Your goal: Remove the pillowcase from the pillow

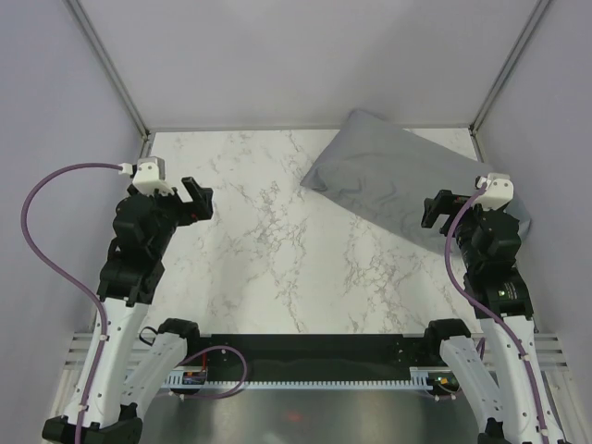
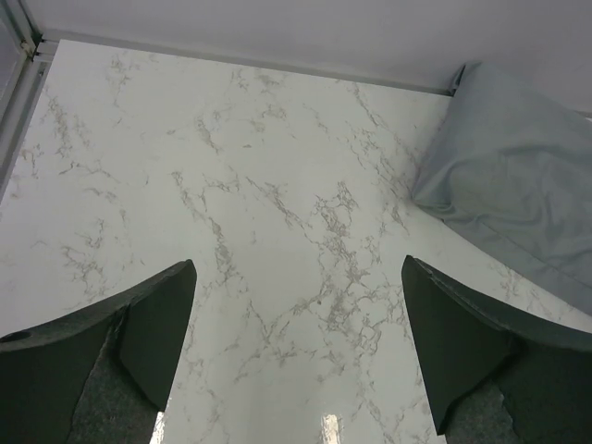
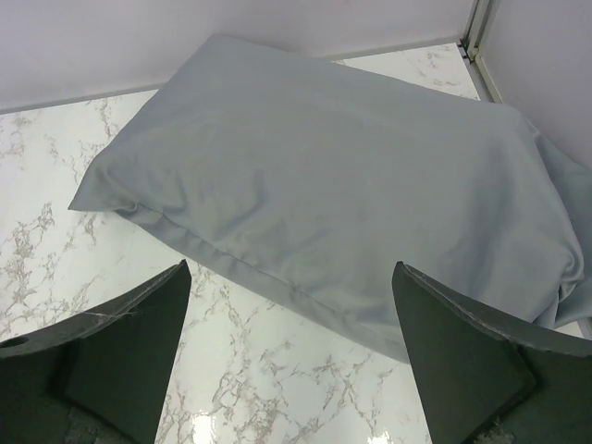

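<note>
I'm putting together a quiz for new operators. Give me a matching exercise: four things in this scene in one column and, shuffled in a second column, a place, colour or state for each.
Column one
1. pillowcase
2. left gripper
3. right gripper
4. table

Column two
A. white marble with grey veins
B. jaws open over bare tabletop
C. grey, lying at the far right corner
D. jaws open at the grey fabric's near edge

Pairs: 1-C, 2-B, 3-D, 4-A.
</note>
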Motion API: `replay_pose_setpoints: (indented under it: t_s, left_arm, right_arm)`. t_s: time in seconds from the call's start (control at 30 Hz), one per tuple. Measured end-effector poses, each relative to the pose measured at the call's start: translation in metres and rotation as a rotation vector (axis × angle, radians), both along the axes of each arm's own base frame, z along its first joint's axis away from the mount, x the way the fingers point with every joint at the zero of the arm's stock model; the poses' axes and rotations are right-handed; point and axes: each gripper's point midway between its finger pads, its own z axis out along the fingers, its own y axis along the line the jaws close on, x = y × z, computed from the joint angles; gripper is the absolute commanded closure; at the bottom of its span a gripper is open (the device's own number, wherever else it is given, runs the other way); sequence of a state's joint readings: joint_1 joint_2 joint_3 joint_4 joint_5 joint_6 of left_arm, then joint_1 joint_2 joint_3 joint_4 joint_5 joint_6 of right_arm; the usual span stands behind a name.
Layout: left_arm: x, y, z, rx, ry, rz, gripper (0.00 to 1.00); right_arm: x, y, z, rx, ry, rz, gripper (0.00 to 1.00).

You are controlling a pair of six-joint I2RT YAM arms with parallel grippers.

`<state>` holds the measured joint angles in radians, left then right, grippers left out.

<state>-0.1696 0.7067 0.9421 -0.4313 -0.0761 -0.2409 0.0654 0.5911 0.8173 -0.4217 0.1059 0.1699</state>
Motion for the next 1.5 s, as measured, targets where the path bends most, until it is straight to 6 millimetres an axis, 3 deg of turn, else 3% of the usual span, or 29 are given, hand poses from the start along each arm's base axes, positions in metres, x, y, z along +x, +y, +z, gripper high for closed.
replay_pose_setpoints:
  t_s: [0.37, 0.53, 0.8, 1.03, 1.23, 1.33, 1.37, 1.43, 1.47, 1.5]
  left_arm:
    - [0.0, 0.003, 0.001, 0.003, -0.003, 0.019, 0.0]
    - [0.001, 0.003, -0.001, 0.003, 0.001, 0.018, 0.0]
    - [0.006, -0.002, -0.009, 0.004, 0.033, -0.004, 0.0]
    - [0.007, -0.006, -0.011, 0.0, 0.042, -0.029, 0.0]
    - [0.008, -0.007, -0.013, -0.001, 0.047, -0.034, 0.0]
    - [0.008, -0.008, -0.013, -0.003, 0.049, -0.04, 0.0]
    - [0.008, -0.009, -0.013, -0.004, 0.05, -0.045, 0.0]
    - [0.008, -0.01, -0.014, -0.004, 0.052, -0.048, 0.0]
    - [0.008, -0.01, -0.014, -0.004, 0.054, -0.049, 0.0]
    - [0.009, -0.01, -0.015, -0.004, 0.056, -0.05, 0.01]
  right_arm:
    - [0.0, -0.001, -0.002, -0.001, 0.008, -0.004, 0.02]
    - [0.012, 0.0, -0.015, -0.006, 0.072, -0.004, 0.02]
    - [0.086, 0.006, -0.056, -0.016, 0.289, 0.003, 0.03]
    - [0.163, 0.015, -0.109, -0.015, 0.43, 0.017, 0.05]
    - [0.184, 0.034, -0.177, -0.033, 0.571, 0.051, 0.06]
    - [0.184, 0.045, -0.214, -0.064, 0.644, 0.062, 0.2]
    - [0.185, 0.046, -0.221, -0.072, 0.652, 0.061, 0.43]
    - [0.191, 0.049, -0.223, -0.072, 0.64, 0.064, 0.68]
    - [0.194, 0.051, -0.222, -0.06, 0.625, 0.066, 0.91]
    - [0.197, 0.054, -0.221, -0.048, 0.613, 0.076, 0.97]
